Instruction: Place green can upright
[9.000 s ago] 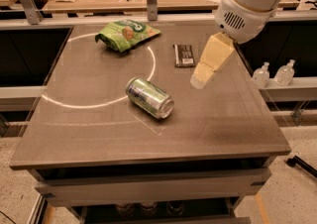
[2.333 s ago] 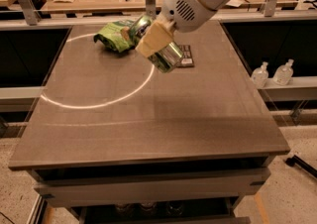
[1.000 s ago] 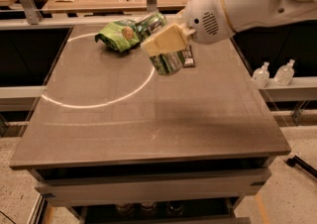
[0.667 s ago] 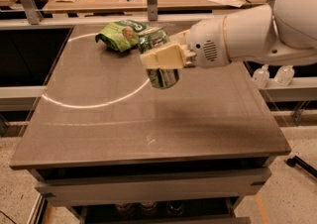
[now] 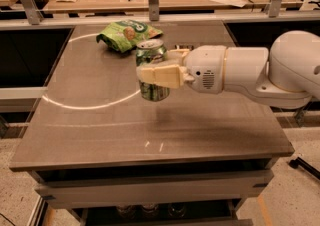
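Observation:
The green can (image 5: 152, 55) is upright in my gripper (image 5: 156, 72), with its silver top up. The gripper reaches in from the right on a white arm and its cream fingers (image 5: 159, 76) are shut around the can's middle. The can hangs above the brown table (image 5: 100, 120), near its centre. Its base is clear of the table.
A green snack bag (image 5: 126, 33) lies at the table's back left, just behind the can. A white arc is marked on the tabletop (image 5: 85, 105). A desk with headphones and papers stands behind a rail at the back. Floor shows at the right.
The can lay on its side on the table at first. My gripper has taken hold of it, lifted it, turned it upright and moved it toward the table's centre.

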Controlling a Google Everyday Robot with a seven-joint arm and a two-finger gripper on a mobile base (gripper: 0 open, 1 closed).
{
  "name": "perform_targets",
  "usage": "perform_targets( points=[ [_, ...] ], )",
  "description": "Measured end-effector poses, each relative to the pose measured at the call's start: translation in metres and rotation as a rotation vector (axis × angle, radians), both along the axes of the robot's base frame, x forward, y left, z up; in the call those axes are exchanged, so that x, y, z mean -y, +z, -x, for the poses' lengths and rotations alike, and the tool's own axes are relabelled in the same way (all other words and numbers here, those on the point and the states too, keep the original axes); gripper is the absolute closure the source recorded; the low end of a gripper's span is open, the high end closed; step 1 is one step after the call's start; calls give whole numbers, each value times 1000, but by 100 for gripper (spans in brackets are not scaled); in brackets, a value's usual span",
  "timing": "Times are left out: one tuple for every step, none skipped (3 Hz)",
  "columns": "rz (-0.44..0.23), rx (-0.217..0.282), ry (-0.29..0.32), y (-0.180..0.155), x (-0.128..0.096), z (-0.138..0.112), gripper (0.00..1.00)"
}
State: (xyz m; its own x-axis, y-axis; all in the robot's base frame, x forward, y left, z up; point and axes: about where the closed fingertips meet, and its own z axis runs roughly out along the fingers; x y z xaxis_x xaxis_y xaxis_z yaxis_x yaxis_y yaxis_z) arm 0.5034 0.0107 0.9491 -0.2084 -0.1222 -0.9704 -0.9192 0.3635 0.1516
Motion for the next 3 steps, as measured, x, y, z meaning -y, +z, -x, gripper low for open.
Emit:
perform_targets(
  points=[
    [18, 66, 39, -11, -5, 10, 100],
    [49, 97, 47, -28, -6, 22, 100],
    [80, 113, 24, -45, -6, 31, 100]
  ],
)
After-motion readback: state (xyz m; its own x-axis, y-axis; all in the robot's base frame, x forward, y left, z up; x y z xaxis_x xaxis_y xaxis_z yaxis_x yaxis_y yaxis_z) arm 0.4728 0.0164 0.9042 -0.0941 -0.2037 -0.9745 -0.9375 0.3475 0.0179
